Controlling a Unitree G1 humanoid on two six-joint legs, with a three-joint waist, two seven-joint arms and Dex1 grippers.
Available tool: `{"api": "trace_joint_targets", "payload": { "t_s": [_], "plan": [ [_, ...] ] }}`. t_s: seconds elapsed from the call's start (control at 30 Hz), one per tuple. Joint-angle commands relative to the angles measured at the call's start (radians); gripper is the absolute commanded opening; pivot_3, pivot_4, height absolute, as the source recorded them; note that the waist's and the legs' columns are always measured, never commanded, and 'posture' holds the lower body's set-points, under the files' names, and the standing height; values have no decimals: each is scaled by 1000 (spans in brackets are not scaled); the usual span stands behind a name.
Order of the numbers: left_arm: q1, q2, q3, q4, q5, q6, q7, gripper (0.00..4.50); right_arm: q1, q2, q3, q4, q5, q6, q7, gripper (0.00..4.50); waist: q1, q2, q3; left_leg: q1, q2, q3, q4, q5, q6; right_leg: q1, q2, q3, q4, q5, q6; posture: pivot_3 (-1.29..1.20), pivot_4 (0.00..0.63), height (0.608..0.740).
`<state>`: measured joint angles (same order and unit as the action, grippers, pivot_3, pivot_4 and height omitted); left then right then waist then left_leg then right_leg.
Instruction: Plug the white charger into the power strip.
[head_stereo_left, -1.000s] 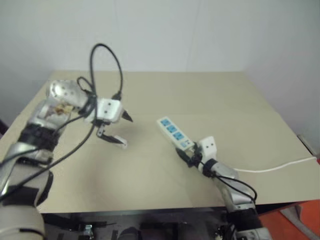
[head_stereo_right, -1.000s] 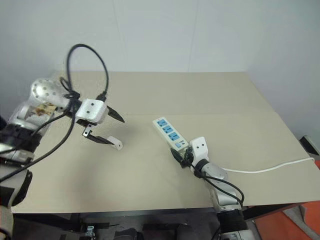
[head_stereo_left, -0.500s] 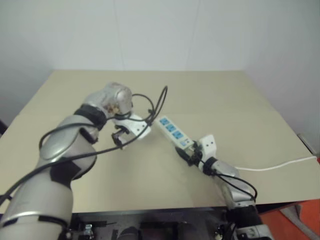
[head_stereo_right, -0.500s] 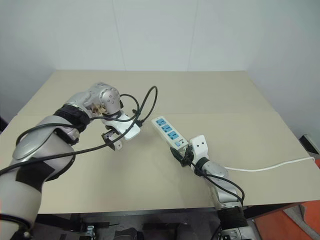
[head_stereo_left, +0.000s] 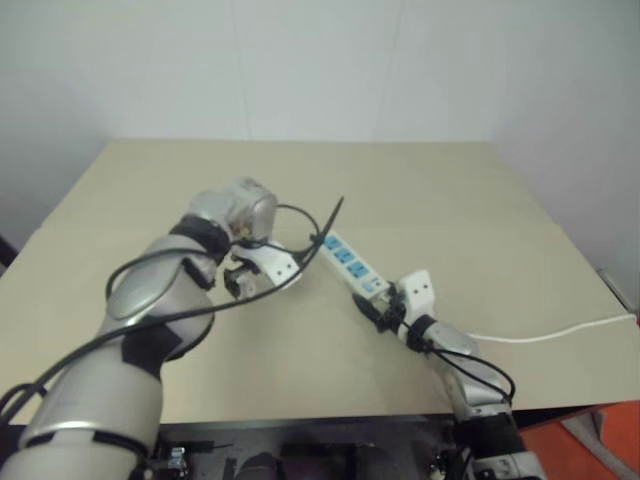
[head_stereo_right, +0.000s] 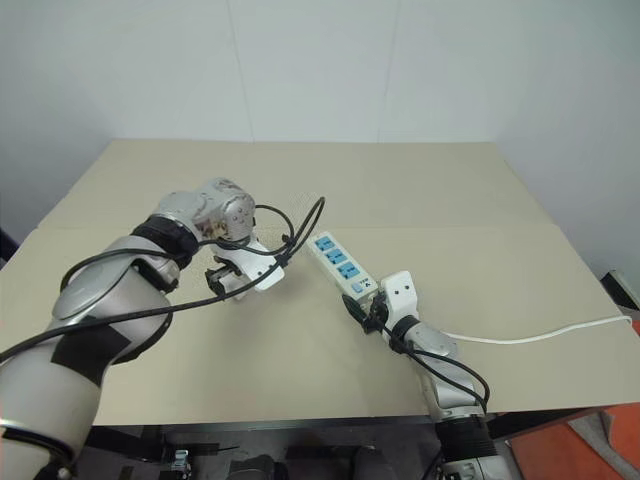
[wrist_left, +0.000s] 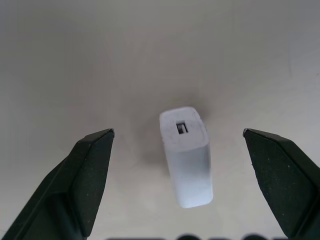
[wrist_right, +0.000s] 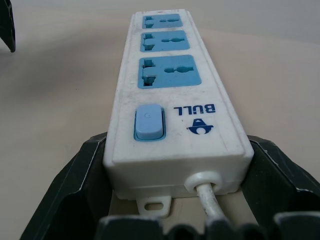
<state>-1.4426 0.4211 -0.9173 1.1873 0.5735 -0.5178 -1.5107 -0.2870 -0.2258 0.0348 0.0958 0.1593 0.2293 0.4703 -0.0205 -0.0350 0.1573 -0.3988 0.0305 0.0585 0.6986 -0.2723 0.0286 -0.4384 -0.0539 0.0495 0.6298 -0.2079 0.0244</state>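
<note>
A bare test room, most likely a robotics lab. A plain beige table (head_stereo_left: 450, 190) stands against blank white walls (head_stereo_left: 300, 60), with nothing homely around. A power strip (head_stereo_right: 340, 265) lies on the tabletop, its thin cord (head_stereo_left: 560, 330) running off the table's right edge.

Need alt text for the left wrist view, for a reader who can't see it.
A small white charger lies on a beige table, centred between the left gripper's two open black fingers, which touch neither side. A small dark port shows on the charger's end face.
</note>
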Motion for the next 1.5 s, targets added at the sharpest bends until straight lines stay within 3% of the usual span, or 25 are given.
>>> {"api": "trace_joint_targets", "payload": {
  "t_s": [0.03, 0.53, 0.63, 0.93, 1.07, 1.2, 1.27, 1.37, 1.5],
  "plan": [
    [3, -12, 31, 2, 30, 24, 18, 4500, 25, -6, 9, 2, -8, 27, -5, 3420, 1, 0, 0, 0, 0, 0, 0, 0, 0, 0, 0, 0, 0, 0, 0, 0, 150, 740],
    [46, -33, 87, 10, 81, 92, 2, 4500, 27, -12, 10, 1, -15, 29, -7, 3420, 3, 0, 0, 0, 0, 0, 0, 0, 0, 0, 0, -1, 0, 0, 0, 0, 150, 740],
    [49, -38, 87, 10, 97, 104, 6, 3900, 25, -12, 10, 4, -16, 29, -6, 3420, 3, 0, 0, 0, 0, 0, 0, 0, 0, 0, 0, -1, 0, 0, 0, 0, 150, 740],
    [49, -38, 108, 15, 104, 111, 46, 999, 24, -19, 10, 8, -19, 27, -1, 3420, 3, 0, 0, 0, 0, -1, 0, 0, 0, 0, 0, -1, 0, 0, 0, 0, 150, 740],
    [44, -38, 176, 2, 52, 99, 94, 1017, 23, -24, 14, 4, -16, 22, 9, 3420, 4, 0, 0, 0, 0, -1, 0, 0, 0, 0, 0, -1, 0, 0, 0, 0, 150, 740],
    [30, -36, 431, -54, -239, 159, -63, 1017, 15, -48, 10, 3, -3, 5, 51, 3420, 4, 0, 0, -1, 0, -1, 1, 0, 0, 0, -1, -2, 0, 0, 0, 0, 150, 740],
    [36, -31, 498, -86, -359, 212, -100, 1017, 8, -63, 5, 5, 11, -3, 81, 3420, 4, 0, 0, -2, 0, -1, 1, 0, 0, -1, -1, -2, 0, 0, 0, 0, 150, 740],
    [84, -4, 607, -210, -697, 409, -104, 1017, -31, -106, 15, 27, 43, -25, 199, 3420, 1, 0, 0, -2, -1, -3, 1, 0, 0, 0, -2, -2, 1, 0, 0, 0, 150, 740],
    [154, 16, 818, -279, -914, 602, -104, 1017, -143, -154, 31, 132, 81, -85, 396, 3420, -21, 0, 0, -1, 0, -7, 3, 0, 0, 0, -1, -2, 2, 1, 1, 0, 150, 740]
  ]
}}
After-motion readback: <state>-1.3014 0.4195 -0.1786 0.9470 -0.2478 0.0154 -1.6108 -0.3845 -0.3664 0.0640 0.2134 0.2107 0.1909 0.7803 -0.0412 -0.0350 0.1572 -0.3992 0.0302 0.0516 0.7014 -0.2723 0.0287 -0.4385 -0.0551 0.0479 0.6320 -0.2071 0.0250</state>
